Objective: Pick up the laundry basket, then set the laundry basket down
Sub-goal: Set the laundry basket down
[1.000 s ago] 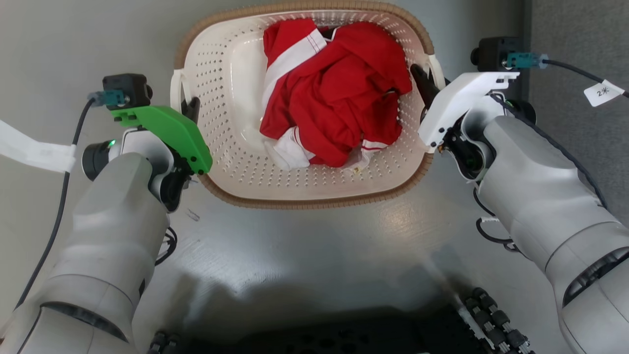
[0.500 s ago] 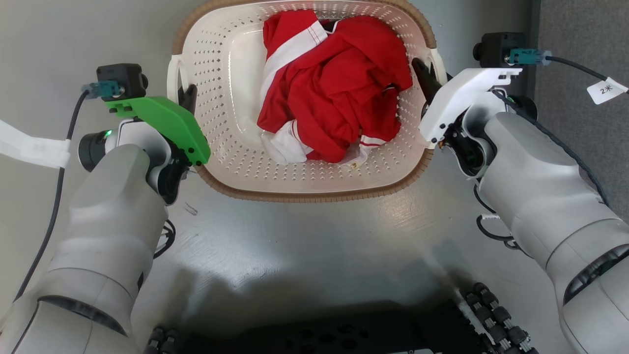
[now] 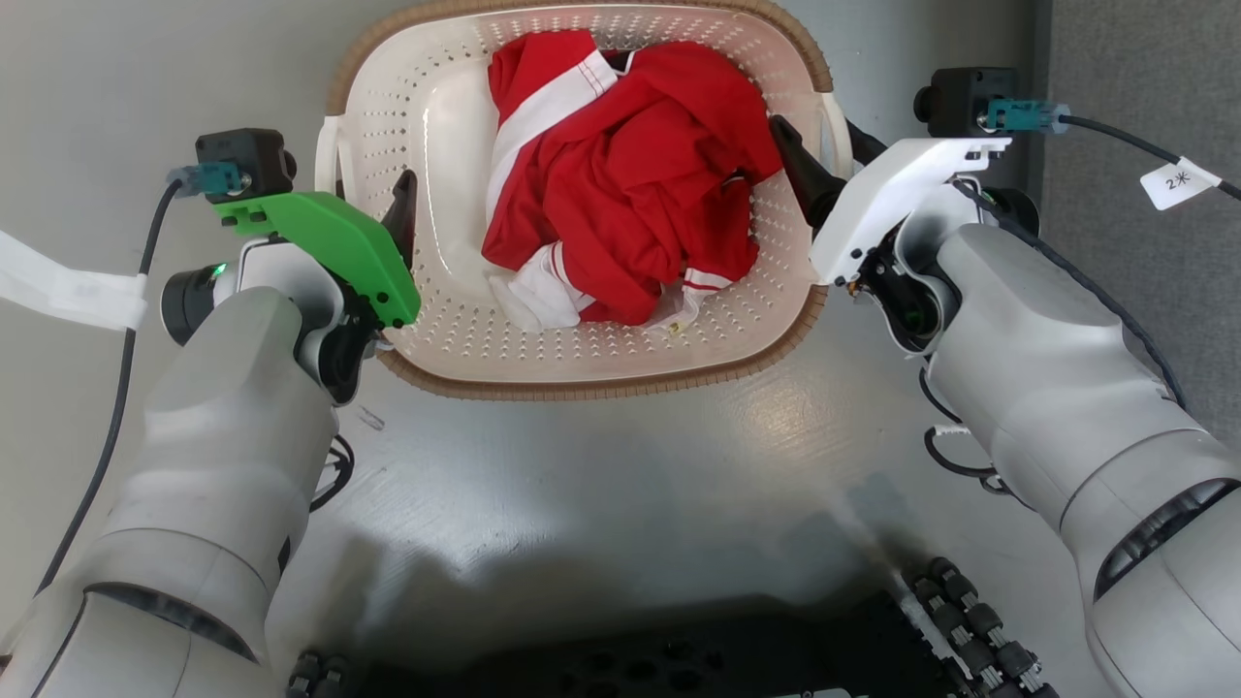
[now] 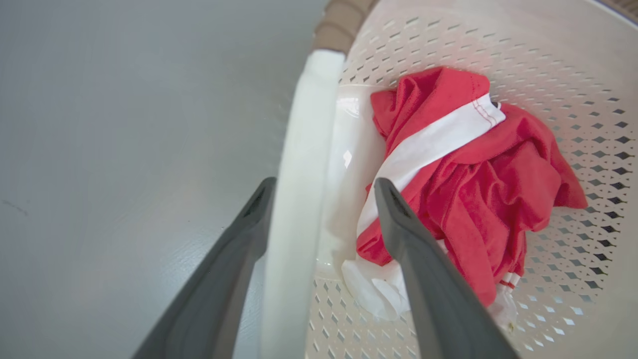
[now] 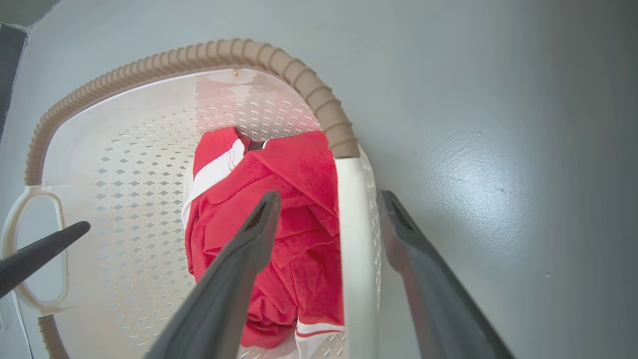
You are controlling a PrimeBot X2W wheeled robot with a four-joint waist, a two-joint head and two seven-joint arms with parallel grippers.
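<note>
Laundry basket (image 3: pixel 582 390) rests on the grey floor (image 3: pixel 630 485); left claw (image 4: pixel 324 182) and right claw (image 5: pixel 329 194) each straddle a white handle (image 4: pixel 299 174), fingers apart, gripping nothing; both should stay open, then draw clear of the handles.

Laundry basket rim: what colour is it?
The laundry basket's rim is brown, ribbed like weave; clearest in the right wrist view.
</note>
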